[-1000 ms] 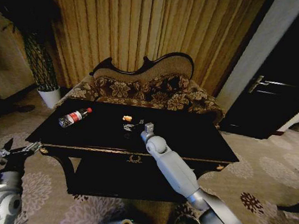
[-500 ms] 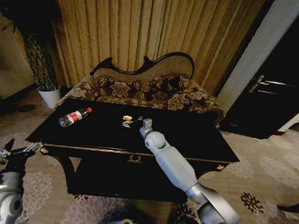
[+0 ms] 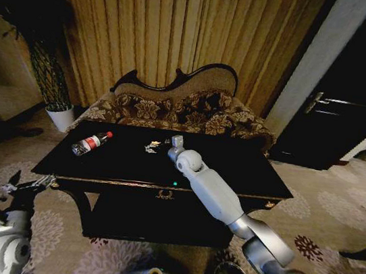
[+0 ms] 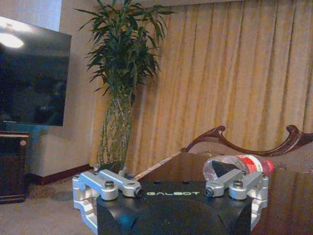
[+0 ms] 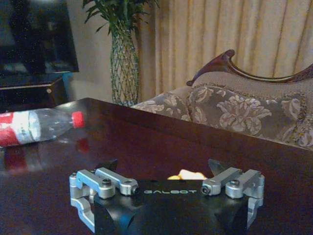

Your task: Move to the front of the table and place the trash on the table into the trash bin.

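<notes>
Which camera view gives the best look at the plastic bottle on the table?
The head view: the whole bottle lies on its side on the table, unobstructed. The right wrist view cuts the bottle's base at the frame edge. In the left wrist view the left gripper hides part of it.

the pale grey, jointed right arm reaches forward and up from the lower right of the head view, stretched out long, its silver-and-black right gripper [image 3: 166, 144] at the far end with the wrist bent toward the robot's left; in the right wrist view the two dark fingertips [image 5: 218, 168] stand well apart, jaws spread wide. the white left arm hangs low at the robot's left side, its silver-linked left gripper [image 3: 28, 187] pointing forward, jaws likewise spread in the left wrist view
</notes>
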Robot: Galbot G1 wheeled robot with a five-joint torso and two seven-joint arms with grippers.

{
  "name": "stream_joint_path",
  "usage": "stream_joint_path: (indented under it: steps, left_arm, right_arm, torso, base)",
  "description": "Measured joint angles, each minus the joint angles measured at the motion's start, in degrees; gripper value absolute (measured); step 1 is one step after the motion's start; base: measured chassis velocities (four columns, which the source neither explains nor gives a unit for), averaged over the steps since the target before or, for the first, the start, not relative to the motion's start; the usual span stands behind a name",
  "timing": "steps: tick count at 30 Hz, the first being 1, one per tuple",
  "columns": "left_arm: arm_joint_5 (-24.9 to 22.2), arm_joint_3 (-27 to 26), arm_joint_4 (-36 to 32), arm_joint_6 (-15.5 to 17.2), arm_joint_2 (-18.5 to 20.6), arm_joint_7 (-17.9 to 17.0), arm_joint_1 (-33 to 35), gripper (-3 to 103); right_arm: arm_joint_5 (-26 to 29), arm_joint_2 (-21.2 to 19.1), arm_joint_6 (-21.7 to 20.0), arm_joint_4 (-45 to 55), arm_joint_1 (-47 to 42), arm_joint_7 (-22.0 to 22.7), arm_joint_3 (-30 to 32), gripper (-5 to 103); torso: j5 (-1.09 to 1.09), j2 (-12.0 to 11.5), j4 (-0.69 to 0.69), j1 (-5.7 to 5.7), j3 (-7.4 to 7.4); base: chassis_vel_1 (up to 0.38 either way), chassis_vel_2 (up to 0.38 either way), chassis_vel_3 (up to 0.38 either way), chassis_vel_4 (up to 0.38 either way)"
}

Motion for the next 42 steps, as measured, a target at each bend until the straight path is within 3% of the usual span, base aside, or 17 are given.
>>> stream_joint_path:
  steps: [20,25,27,29,33,35,39,41,42]
  left_arm:
    - [-0.1,0.15,0.31,-0.73,-0.02,0.06,0.22,100]
    - [-0.23,-0.14,0.31,-0.96,0.07,0.07,0.4,100]
    - [-0.25,-0.19,0.3,-0.98,0.11,0.07,0.4,100]
    - [-0.27,-0.2,0.26,-0.99,0.14,0.07,0.4,100]
    - [-0.27,-0.15,0.23,-1.0,0.15,0.07,0.39,100]
    - [-0.27,-0.02,0.23,-1.01,0.16,0.07,0.3,100]
    - [-0.27,0.08,0.22,-1.01,0.17,0.07,0.24,100]
    - [-0.27,0.13,0.23,-1.0,0.21,0.07,0.19,100]
    - [-0.27,0.13,0.23,-1.01,0.24,0.07,0.19,100]
  right_arm:
    - [-1.6,-0.69,1.3,-2.23,-0.44,0.0,0.1,101]
    - [-1.68,-0.75,1.48,-2.34,-0.44,0.0,0.0,82]
    - [-1.7,-0.81,1.55,-2.32,-0.43,0.0,0.0,82]
    - [-1.77,-1.01,1.71,-2.24,-0.51,0.0,0.02,65]
    - [-1.88,-1.3,1.87,-2.14,-0.7,0.0,0.05,60]
    - [-1.97,-1.66,2.04,-1.94,-0.99,0.0,0.14,44]
    - [-2.02,-1.94,2.27,-1.79,-1.15,0.0,0.19,38]
    - [-2.05,-2.18,2.43,-1.67,-1.23,0.0,0.18,22]
    - [-2.05,-2.21,2.45,-1.65,-1.24,0.0,0.18,22]
  torso:
    - [0.0,0.0,0.0,0.0,0.0]
    - [0.0,0.0,0.0,0.0,0.0]
    - [0.0,0.0,-0.01,0.0,0.0]
    - [0.0,0.0,0.0,0.0,0.0]
    - [0.0,0.0,-0.01,0.0,0.0]
    - [0.0,0.0,-0.01,0.0,0.0]
    - [0.0,0.0,-0.01,0.0,0.0]
    - [0.0,0.0,0.0,0.0,0.0]
    - [0.0,0.0,0.0,0.0,0.0]
  base:
    - [0.0,0.0,0.0,0.0]
    - [0.0,0.0,0.0,0.0]
    - [0.0,0.0,0.0,0.0]
    - [0.0,0.0,0.0,0.0]
    - [0.0,0.0,0.0,0.0]
    - [0.0,0.0,0.0,0.0]
    - [0.0,0.0,0.0,0.0]
    - [0.0,0.0,0.0,0.0]
    - [0.0,0.0,0.0,0.0]
